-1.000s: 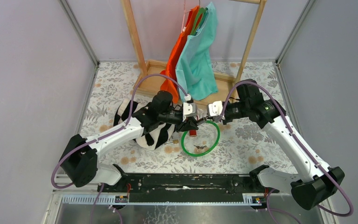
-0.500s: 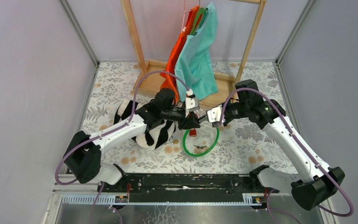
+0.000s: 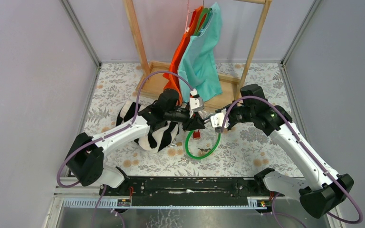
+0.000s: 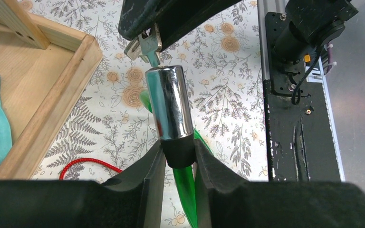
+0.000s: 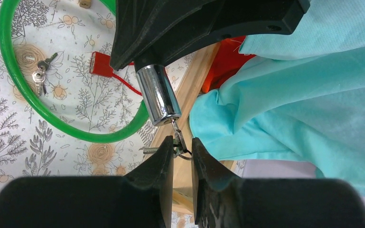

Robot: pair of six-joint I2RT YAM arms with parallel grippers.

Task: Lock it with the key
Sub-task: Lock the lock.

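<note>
— What is seen at the left?

— A soft black-and-white striped bundle (image 3: 154,137) is seen under the left arm. The left gripper (image 4: 179,154) is clamped narrowly on the matte black collar of the lock cylinder (image 4: 169,102), a smooth, round, mirror-bright chrome barrel held above the flower-printed cloth (image 4: 228,99). A glossy green cable (image 4: 184,190) is seen running down from it between the padded fingers.

— And to the right of that?

— A flat silver key (image 4: 148,46) is pinched by its head in the right gripper (image 5: 181,143), and its blade tip is set against the barrel's end face. How deep it is seated cannot be told.

— What is changed from half a second ago?

— The right gripper is shifted slightly and turned, and the gap between the two grippers is about the same as before.
</note>
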